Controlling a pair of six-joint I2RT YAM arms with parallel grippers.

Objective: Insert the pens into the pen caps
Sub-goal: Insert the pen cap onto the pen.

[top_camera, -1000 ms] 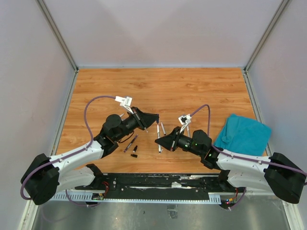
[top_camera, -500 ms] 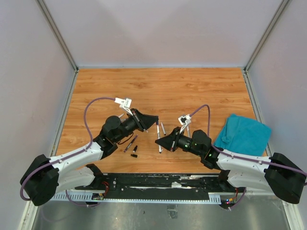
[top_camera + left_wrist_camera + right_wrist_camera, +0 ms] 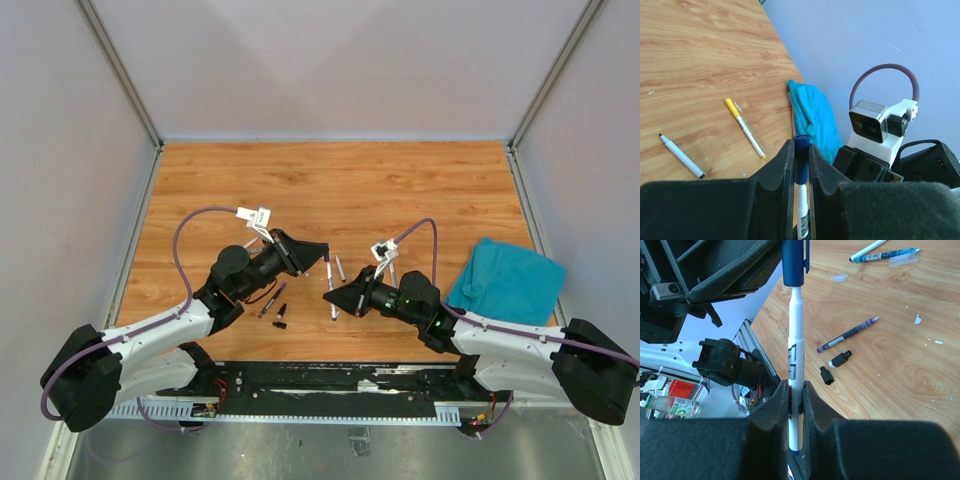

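Observation:
My left gripper (image 3: 800,146) is shut on a dark blue pen cap (image 3: 801,161). My right gripper (image 3: 795,386) is shut on a white pen (image 3: 795,355), which points straight at the left gripper (image 3: 730,265). The pen's narrow end sits in the mouth of the blue cap (image 3: 793,262). In the top view the left gripper (image 3: 322,258) and right gripper (image 3: 330,296) are a short way apart, with the pen between them, above the table's near middle. On the wood lie a purple pen (image 3: 847,334) and two black caps (image 3: 841,359) (image 3: 826,375).
A yellow-ended pen (image 3: 744,128) and a white pen with a black tip (image 3: 681,156) lie on the table. More pens (image 3: 882,255) and a clear cap (image 3: 902,259) lie farther off. A teal cloth (image 3: 507,280) is at the right. The metal rail (image 3: 330,400) runs along the near edge.
The left gripper has come slightly nearer to the right gripper with the blue cap. The right arm has held still.

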